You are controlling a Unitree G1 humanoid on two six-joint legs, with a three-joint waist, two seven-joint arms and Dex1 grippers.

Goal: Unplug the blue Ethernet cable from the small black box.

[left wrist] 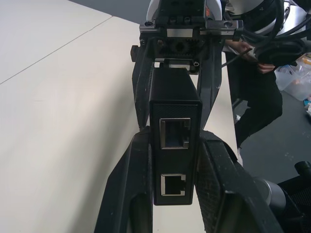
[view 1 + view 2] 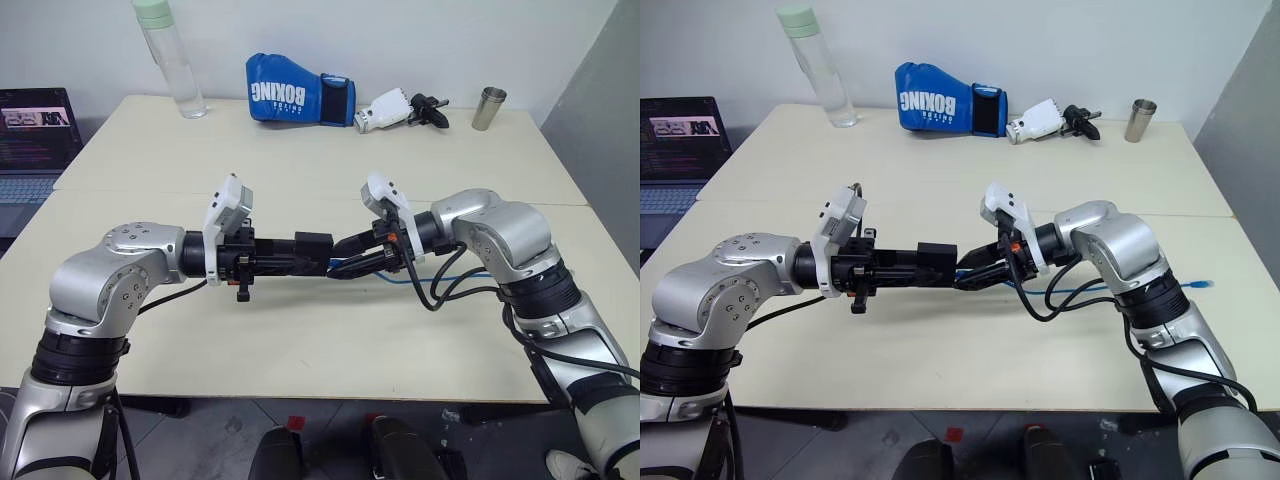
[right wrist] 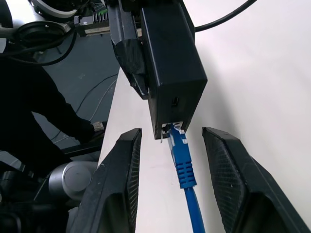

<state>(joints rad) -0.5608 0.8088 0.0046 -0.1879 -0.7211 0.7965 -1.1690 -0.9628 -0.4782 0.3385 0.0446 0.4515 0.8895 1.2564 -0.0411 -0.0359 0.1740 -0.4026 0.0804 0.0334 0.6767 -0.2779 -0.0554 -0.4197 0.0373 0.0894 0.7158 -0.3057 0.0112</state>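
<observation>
Above the pale table (image 2: 300, 350), the left gripper (image 1: 170, 145) clamps the small black box (image 2: 313, 247) tight between its fingers. Its wrist camera shows two ports on the box's near face. The right wrist camera reveals the blue Ethernet cable (image 3: 182, 165) plugged into the far end, between the right gripper's (image 3: 170, 141) parted, empty fingers.

Above the counter (image 2: 300, 350), the small black box (image 2: 313, 247) sits between the left end effector (image 2: 300, 255) and right end effector (image 2: 345, 262). The blue Ethernet cable (image 3: 182, 162) enters its right-facing end, trailing right across the counter.
</observation>
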